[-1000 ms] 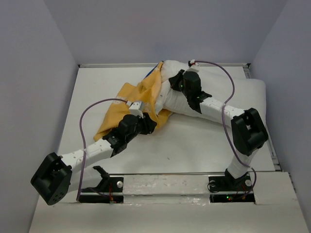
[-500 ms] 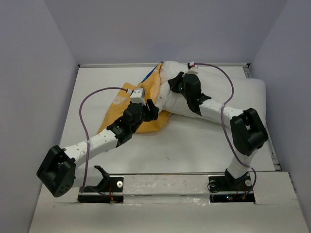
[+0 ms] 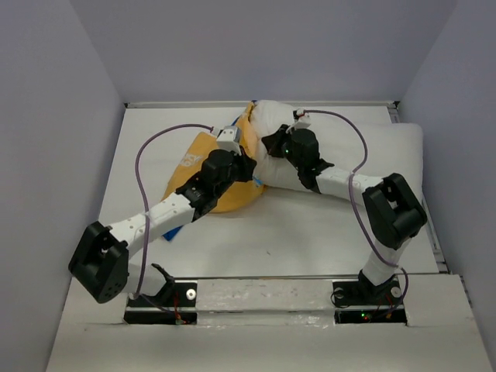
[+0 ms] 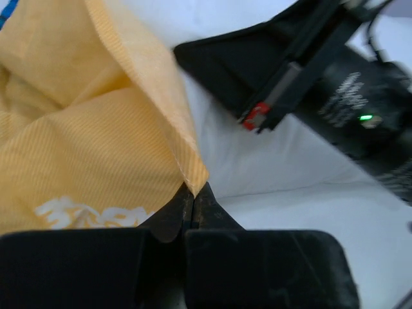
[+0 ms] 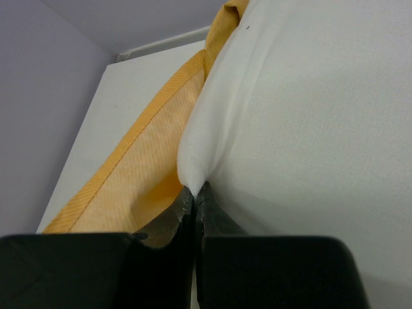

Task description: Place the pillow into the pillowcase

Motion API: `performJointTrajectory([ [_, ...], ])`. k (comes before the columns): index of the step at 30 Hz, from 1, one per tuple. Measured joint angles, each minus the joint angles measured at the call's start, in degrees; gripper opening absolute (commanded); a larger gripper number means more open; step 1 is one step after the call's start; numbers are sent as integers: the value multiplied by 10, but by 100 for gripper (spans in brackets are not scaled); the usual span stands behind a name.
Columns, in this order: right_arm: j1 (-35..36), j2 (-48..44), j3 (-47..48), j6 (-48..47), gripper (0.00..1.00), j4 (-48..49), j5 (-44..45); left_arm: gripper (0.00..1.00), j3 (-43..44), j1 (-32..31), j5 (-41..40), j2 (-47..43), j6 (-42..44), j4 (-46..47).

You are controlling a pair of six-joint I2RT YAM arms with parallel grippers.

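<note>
Since a second ago our left arm has swung up and toward the far side of the table. Its left gripper [image 4: 193, 190] now sits clenched on the hem corner of the yellow pillowcase [image 4: 96, 148], which has bunched closer to the pillow. To its right, the right gripper [image 5: 194, 190] stays pinched on a fold of the white pillow [image 5: 309, 129]. The white table [image 3: 310, 232] stands between pale lilac walls [image 3: 46, 116]. The pillowcase hem laps the pillow's left end, and most of the pillow lies outside, stretching right.
</note>
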Motion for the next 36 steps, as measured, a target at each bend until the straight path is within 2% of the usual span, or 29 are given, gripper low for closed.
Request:
performJointTrajectory([
  [9,5,11,-27,38,0,78,-66,0,18,-8,144,-112,-61,-11],
  [13,7,9,-53,66,0,120,-107,0,18,-8,174,-102,-84,-5],
  [16,7,-15,-106,85,0,151,-134,2,18,-6,180,-77,-88,0],
  [20,22,-93,-199,106,0,171,-165,42,20,10,192,-34,-82,7],
  [21,30,-117,-220,108,0,171,-172,67,22,14,195,-26,-86,7],
  [22,37,-131,-232,108,0,171,-177,75,24,17,198,-19,-82,7],
  [24,47,-143,-251,109,0,173,-182,85,29,23,200,-18,-75,2],
  [30,56,-145,-279,106,0,172,-190,86,51,45,162,-82,-47,-59],
  [33,56,-145,-279,104,0,173,-191,83,51,106,137,-126,-43,-80],
  [36,56,-156,-279,94,0,162,-190,80,51,149,110,-119,-36,-96],
])
